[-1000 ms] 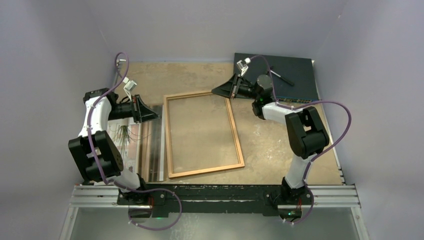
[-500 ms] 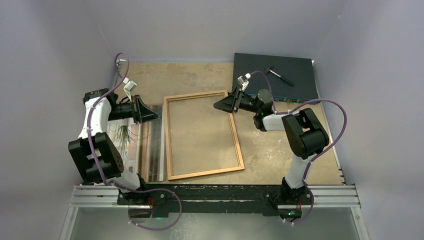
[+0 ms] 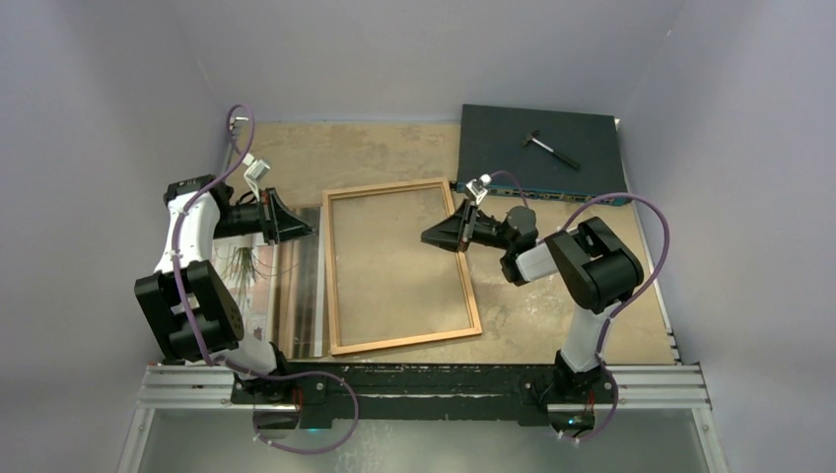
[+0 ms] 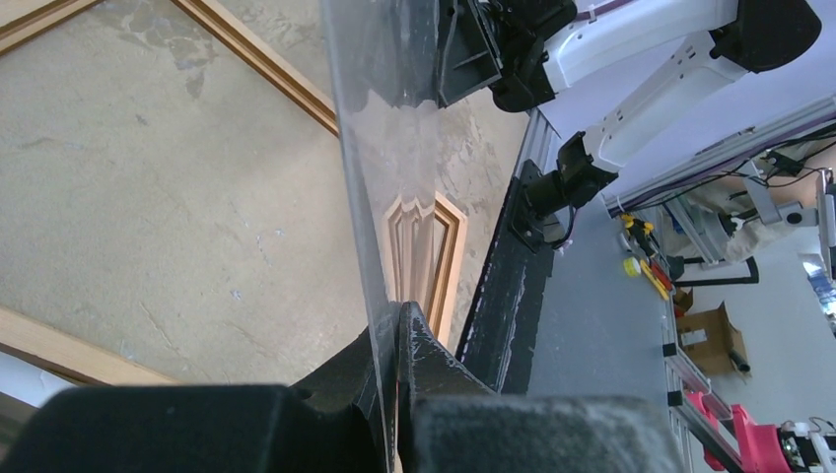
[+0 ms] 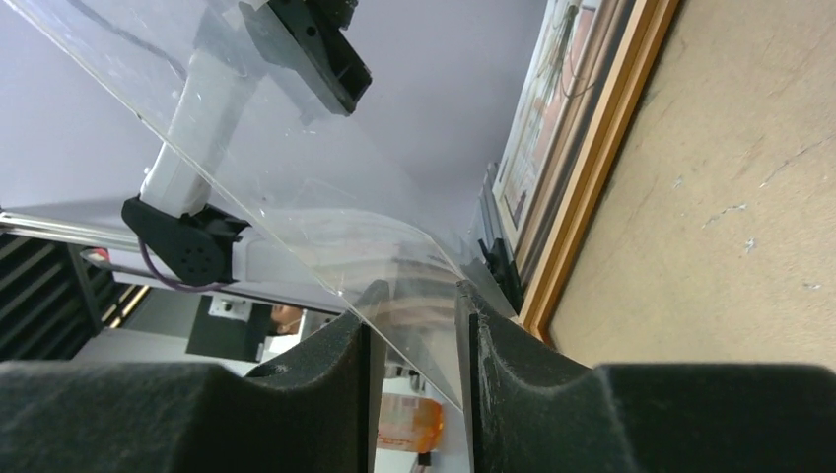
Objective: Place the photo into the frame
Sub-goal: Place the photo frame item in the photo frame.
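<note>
The left tool (image 3: 310, 230) is clenched on one edge of a thin, clear, rigid transparent sheet (image 4: 380, 148). In the left wrist view its black fingers (image 4: 424, 350) press against both faces of the pane, which rises edge-on out of the pinch. The right tool (image 3: 427, 236) reaches in from the opposite side, above the right rail of the frame, and its jaws stand parted. In the right wrist view the sheet's corner lies slanted across the gap between them, its broad face turned to the camera. Whether it touches either pad I cannot tell.

The sheet hangs in the air between the two tools and is barely visible from above. Below it, the large, thin, orange-brown wooden picture frame (image 3: 404, 338) lies flat on the scuffed beige tabletop (image 3: 542, 296), with bare surface showing through its opening. The large glossy rectangular photo (image 3: 296, 296), white-bordered and striped, lies flat on the tabletop just beside the frame's left rail, partly under the left arm.

A dark flat rectangular box (image 3: 582, 182) sits at the far right corner, just beyond the frame's far right corner, with a small hammer-like item (image 3: 549, 150) on top.
</note>
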`<act>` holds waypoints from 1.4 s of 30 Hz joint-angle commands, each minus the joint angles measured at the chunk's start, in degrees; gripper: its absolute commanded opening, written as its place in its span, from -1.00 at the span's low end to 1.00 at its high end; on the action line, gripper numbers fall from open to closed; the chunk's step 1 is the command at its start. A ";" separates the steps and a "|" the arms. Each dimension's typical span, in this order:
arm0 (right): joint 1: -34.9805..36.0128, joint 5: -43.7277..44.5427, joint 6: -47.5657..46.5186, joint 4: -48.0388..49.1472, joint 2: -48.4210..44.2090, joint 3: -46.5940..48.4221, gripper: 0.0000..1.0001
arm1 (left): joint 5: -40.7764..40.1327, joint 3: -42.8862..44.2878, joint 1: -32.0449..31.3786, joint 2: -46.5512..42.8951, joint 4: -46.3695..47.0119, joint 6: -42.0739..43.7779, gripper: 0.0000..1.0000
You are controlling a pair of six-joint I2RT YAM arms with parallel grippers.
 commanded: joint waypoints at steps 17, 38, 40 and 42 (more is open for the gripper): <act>0.72 5.60 -33.56 -59.18 -14.41 21.41 -1.00 | -17.36 -2.82 2.88 -7.25 31.10 -29.74 0.68; 0.51 9.50 -34.89 -65.79 -12.03 20.72 -1.00 | -45.09 -11.95 -2.02 -7.21 45.24 -38.35 0.56; 0.51 10.29 -35.21 -65.67 -12.02 20.51 -1.00 | -45.98 -13.95 -4.12 -7.22 45.95 -38.59 0.41; 0.43 11.44 -35.70 -65.95 -11.95 20.40 -1.00 | -46.20 -15.39 -6.30 -7.06 46.90 -39.53 0.25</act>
